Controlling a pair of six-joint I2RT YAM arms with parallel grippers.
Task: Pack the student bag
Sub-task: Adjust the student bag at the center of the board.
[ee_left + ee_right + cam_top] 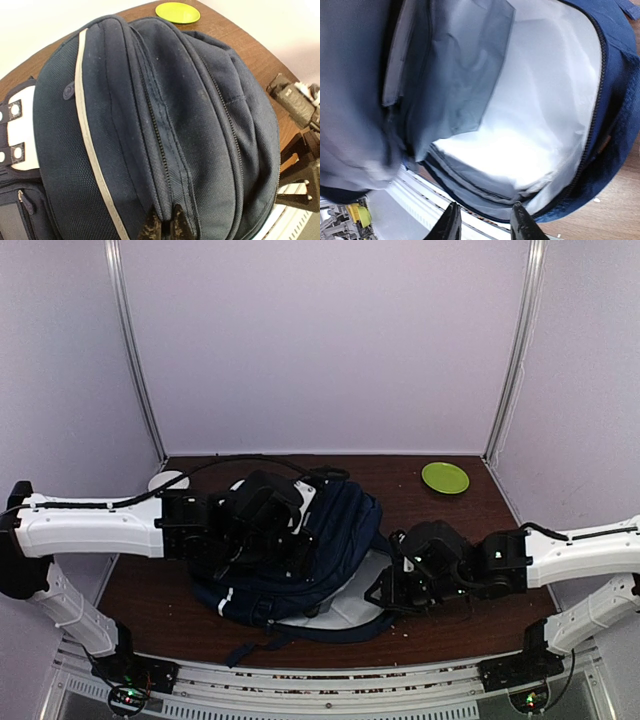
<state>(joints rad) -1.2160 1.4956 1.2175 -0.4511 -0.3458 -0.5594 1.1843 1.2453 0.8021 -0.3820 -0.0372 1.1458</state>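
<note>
Navy-blue fabric backpack with white trim, the student bag [335, 525], lies in the middle of a dark brown wooden table [480, 625], between two white robot arms. The left gripper [295, 545] sits on top of the bag; in the left wrist view its fingertips [150, 230] are closed tight on a raised fold of fabric beside a zip. The bag's main compartment gapes open towards the right gripper [385, 590], showing pale grey lining. In the right wrist view that gripper's two fingers [451, 222] stand partly apart at the lower rim of the opening; whether they pinch the rim cannot be told. A lime-green disc [445, 477] lies at the far right of the table, well apart from the bag
</note>
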